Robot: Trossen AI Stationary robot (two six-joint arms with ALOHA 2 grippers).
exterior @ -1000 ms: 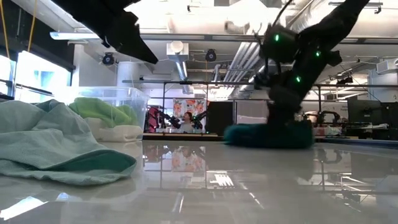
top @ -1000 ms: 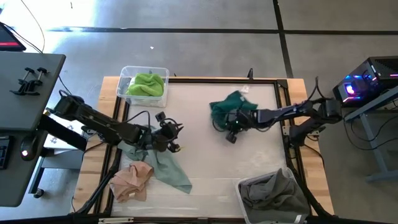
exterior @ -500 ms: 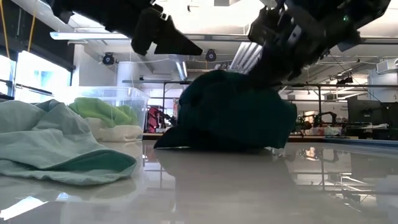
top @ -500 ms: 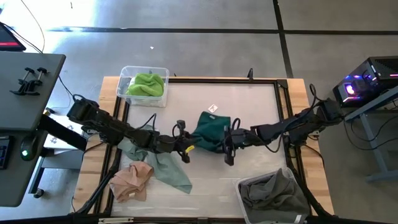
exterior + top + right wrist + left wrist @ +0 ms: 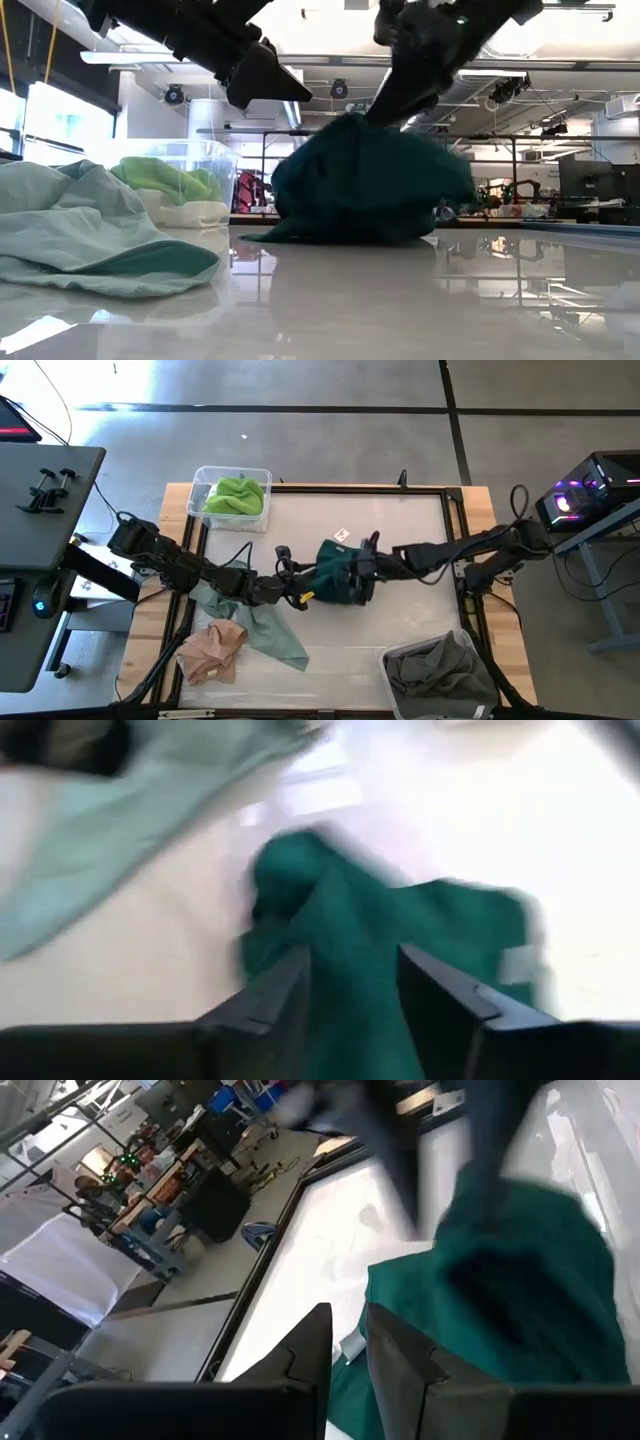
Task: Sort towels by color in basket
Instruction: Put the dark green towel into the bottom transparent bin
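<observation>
Grey cloth fills the clear bin [image 5: 395, 665] at the table's near right corner, the grey towels [image 5: 438, 665] heaped inside it. At the near left, the peach towel [image 5: 212, 648] lies crumpled on the white table [image 5: 400, 540], touching the pale mint towel [image 5: 262, 630] spread just beyond it. In the middle of the table sits the dark teal towel [image 5: 335, 575], bunched into a mound, with both arms meeting at it. The left gripper [image 5: 296, 596] is at the towel's left edge, its fingers [image 5: 400, 1365] only a narrow slit apart in the left wrist view, with teal cloth beside them; whether they pinch it cannot be told. The right gripper [image 5: 362, 572] is at the towel's right side, its fingers [image 5: 440, 990] parted, the teal cloth showing between them. Farther off, at the far left corner, a second clear bin [image 5: 200, 485] holds the lime green towel [image 5: 236, 494].
</observation>
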